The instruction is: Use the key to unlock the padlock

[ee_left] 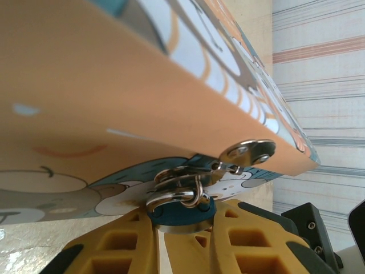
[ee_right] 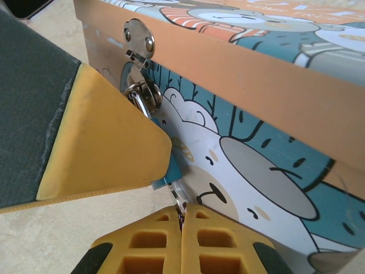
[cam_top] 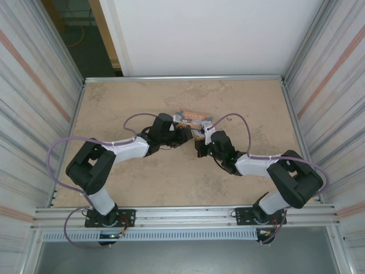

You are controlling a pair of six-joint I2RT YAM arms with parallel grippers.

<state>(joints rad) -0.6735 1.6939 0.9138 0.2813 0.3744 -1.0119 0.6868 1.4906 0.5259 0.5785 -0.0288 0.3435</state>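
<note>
Top view: bright, even, diffuse light with no hard shadows, only soft shade on the table. The doorway at top left is dark. The side walls bend slightly from lens distortion.

Left wrist: the tin is very close and its near face is soft and out of focus. There are specular hotspots on the hasp and on the padlock shackle. The background is bright.

Right wrist: well lit, with the tin print crisp. Glints on the hasp and the key. There is a shaded band under the lid rim. No motion blur in any view.

tin on table, padlock on its hasp
</note>
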